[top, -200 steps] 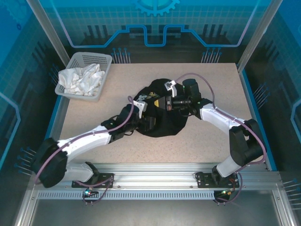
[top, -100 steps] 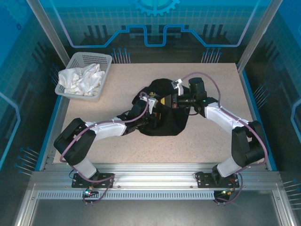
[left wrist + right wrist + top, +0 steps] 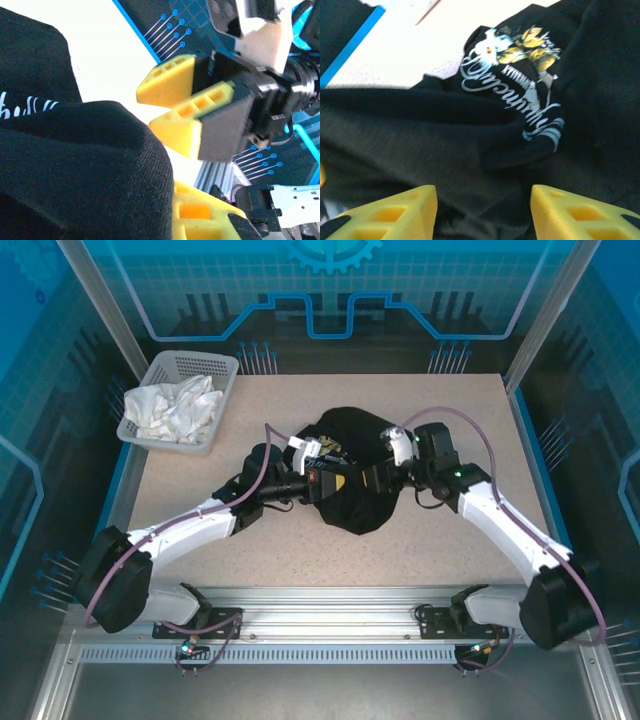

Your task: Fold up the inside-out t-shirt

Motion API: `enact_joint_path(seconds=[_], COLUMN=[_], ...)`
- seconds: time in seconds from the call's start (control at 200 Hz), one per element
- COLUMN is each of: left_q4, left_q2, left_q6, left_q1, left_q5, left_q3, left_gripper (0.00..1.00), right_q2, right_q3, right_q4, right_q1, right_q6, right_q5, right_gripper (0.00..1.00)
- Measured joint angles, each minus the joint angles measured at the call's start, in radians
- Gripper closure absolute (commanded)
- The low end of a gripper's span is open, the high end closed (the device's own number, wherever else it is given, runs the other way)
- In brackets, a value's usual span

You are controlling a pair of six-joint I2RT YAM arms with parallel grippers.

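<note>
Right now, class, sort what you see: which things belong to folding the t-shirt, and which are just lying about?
Belongs to the job: black t-shirt; left gripper, shut on it; right gripper, open.
Just lying about: basket; white cloth inside it.

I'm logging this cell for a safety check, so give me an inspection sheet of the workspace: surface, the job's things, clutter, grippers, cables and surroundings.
Surface: speckled beige table, no spills seen.
Job's things: black inside-out t-shirt bunched at the centre, with a yellow-and-white print showing in the right wrist view.
Clutter: white basket at the far left corner, holding a crumpled white cloth.
Grippers: left gripper shut on the shirt's fabric; right gripper open over the shirt, facing the left one.
Cables: purple cable loops above the right arm, and another runs along the left arm; no snag seen.
Surroundings: blue printed walls; aluminium rail at the near edge.
</note>
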Motion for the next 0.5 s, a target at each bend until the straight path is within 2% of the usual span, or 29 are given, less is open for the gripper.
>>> enact_joint_path(seconds=[0.17,0.38,0.44,0.5], left_q4=[0.013,0.027,0.03,0.034], left_q2=[-0.002,-0.023,-0.032,-0.04], left_q6=[-0.033,-0.05,-0.059,-0.068], left_q1=[0.012,0.018,0.022,0.031], left_q5=[0.032,0.051,0.056,0.058], left_q3=[-0.006,-0.015,-0.021,-0.029], left_gripper=[1.0,1.0,1.0,1.0], right_q2=[-0.074,0.05,0.107,0.162], right_q3=[-0.124,-0.201,-0.198,-0.193], right_q4=[0.046,0.175,0.223,0.262], right_q1=[0.021,0.094,0.113,0.126], right_q6=[-0.007,0.011,0.016,0.019], right_q5=[-0.049,-0.044,-0.043,-0.043], right_gripper=[0.37,0.28,0.37,0.6])
